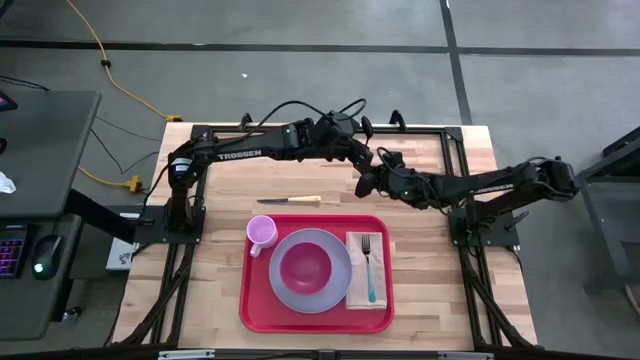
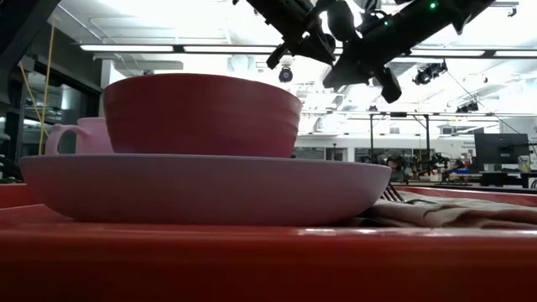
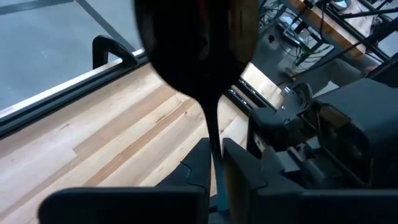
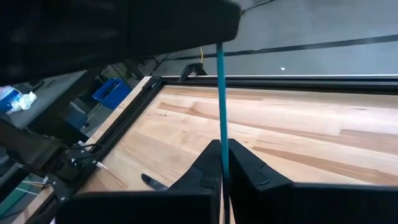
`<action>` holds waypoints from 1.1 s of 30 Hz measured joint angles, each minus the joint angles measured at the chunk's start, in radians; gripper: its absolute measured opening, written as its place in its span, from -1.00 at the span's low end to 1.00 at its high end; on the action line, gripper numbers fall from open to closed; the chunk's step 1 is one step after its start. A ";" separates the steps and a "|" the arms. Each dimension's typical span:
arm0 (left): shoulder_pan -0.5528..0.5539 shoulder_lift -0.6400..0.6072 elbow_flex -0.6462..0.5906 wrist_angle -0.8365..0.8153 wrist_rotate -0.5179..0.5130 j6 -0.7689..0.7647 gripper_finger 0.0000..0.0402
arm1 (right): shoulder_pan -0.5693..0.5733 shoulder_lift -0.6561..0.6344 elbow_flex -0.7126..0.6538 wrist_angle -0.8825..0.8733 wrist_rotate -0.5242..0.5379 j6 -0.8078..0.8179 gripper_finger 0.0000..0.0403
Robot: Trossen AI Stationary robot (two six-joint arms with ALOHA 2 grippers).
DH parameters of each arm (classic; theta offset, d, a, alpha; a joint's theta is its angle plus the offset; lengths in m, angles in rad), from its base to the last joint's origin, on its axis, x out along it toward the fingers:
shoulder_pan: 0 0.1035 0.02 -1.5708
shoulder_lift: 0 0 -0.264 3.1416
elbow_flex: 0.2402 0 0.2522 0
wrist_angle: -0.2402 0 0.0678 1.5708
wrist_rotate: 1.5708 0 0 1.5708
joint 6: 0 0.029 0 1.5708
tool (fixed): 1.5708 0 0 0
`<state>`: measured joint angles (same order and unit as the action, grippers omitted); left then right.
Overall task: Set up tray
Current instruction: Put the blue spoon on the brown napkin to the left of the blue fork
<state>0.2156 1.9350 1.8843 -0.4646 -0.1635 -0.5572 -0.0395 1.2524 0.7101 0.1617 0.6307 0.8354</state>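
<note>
Both grippers are met above the far half of the wooden tabletop (image 1: 230,290). The right gripper (image 4: 222,163) is clamped on a thin teal handle (image 4: 221,99); its upper end is hidden behind the left arm's dark body. The left gripper (image 3: 214,152) is set narrowly apart about a dark spoon-like shape (image 3: 196,46), too shadowed to make out contact. The large flat red plastic tray (image 1: 255,315) lies at the near edge, centre. A knife (image 1: 290,201) lies behind the tray.

Knife (image 1: 291,201) on wooden table (image 1: 220,260); keyboard (image 1: 10,250), mouse (image 1: 46,252) on side desk (image 1: 45,130).
</note>
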 joint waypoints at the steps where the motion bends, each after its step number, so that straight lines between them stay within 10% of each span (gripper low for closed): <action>1: 0.000 0.000 0.000 0.000 0.000 0.000 -0.65 | 0.000 -0.005 0.000 -0.008 0.001 0.003 -1.00; 33: 0.012 -0.015 0.000 -0.048 0.077 0.074 -0.64 | 0.001 -0.014 0.000 -0.094 -0.034 0.119 -1.00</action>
<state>0.2279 1.9197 1.8848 -0.5130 -0.0866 -0.4836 -0.0387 1.2380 0.7101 0.0673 0.5970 0.9540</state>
